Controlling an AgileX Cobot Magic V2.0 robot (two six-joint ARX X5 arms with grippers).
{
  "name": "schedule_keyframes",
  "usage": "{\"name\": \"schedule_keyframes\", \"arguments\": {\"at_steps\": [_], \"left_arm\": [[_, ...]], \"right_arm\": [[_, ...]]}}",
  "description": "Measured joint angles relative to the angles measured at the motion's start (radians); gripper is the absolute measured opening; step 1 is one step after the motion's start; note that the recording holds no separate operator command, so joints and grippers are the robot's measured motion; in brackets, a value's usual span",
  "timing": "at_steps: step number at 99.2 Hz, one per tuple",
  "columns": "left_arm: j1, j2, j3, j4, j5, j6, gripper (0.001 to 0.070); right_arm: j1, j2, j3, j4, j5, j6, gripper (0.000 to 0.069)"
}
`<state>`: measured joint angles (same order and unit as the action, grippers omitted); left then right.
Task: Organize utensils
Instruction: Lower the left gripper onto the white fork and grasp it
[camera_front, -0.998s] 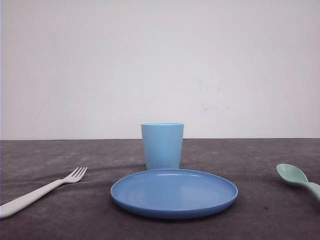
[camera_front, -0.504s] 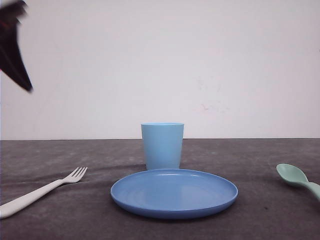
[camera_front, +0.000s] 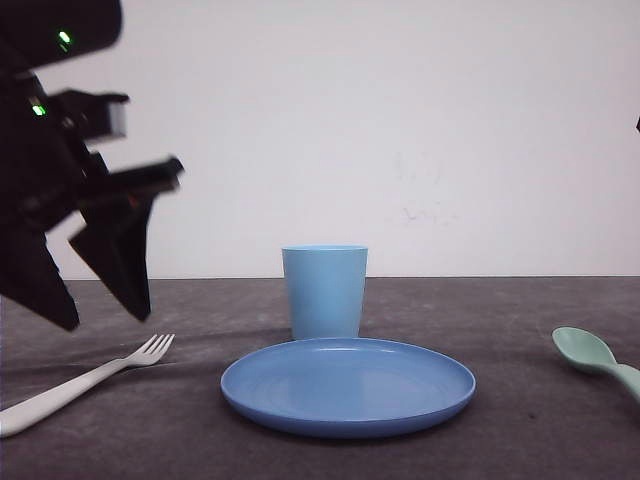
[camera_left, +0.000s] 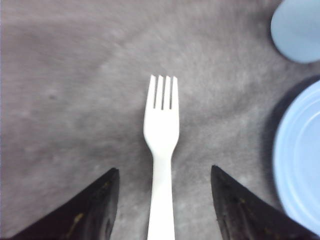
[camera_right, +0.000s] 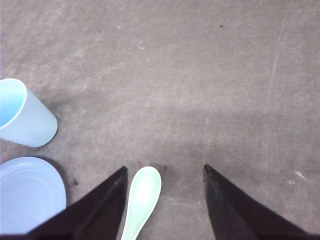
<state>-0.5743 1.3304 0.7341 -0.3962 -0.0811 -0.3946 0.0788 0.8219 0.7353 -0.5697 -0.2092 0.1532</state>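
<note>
The white fork (camera_front: 90, 378) lies on the dark table at the front left, tines pointing away. My left gripper (camera_front: 107, 322) hangs open just above it. In the left wrist view the fork (camera_left: 161, 150) runs straight up the middle of the left gripper (camera_left: 164, 169), its handle between the spread fingers and apart from both. The mint-green spoon (camera_front: 590, 352) lies at the far right. In the right wrist view my right gripper (camera_right: 165, 167) is open above the spoon (camera_right: 142, 197), whose bowl sits close to one finger.
A round blue plate (camera_front: 348, 385) sits at the table's front centre with a light blue cup (camera_front: 325, 290) upright just behind it. The left wrist view has the plate (camera_left: 300, 160) beside the fork. Cup (camera_right: 22, 117) and plate (camera_right: 27, 192) lie beside the spoon.
The left arm has come in from the upper left and dropped down over the fork. Fork, spoon, cup and plate have not moved.
</note>
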Motion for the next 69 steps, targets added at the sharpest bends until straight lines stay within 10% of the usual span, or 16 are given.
{"name": "schedule_keyframes", "arguments": {"at_steps": [25,51,69], "left_arm": [[-0.025,0.113,0.0,0.025,-0.021,-0.01,0.0335],[-0.031,0.142,0.012,0.035,-0.044,-0.011,0.006],[-0.037,0.142,0.014,0.036,-0.048,-0.01,0.0039]], "right_arm": [[0.0,0.0,0.0,0.0,0.0,0.0,0.0297],[0.0,0.0,0.0,-0.001,0.0,0.0,0.0297],[0.0,0.0,0.0,-0.003,0.0,0.0,0.0297]]}}
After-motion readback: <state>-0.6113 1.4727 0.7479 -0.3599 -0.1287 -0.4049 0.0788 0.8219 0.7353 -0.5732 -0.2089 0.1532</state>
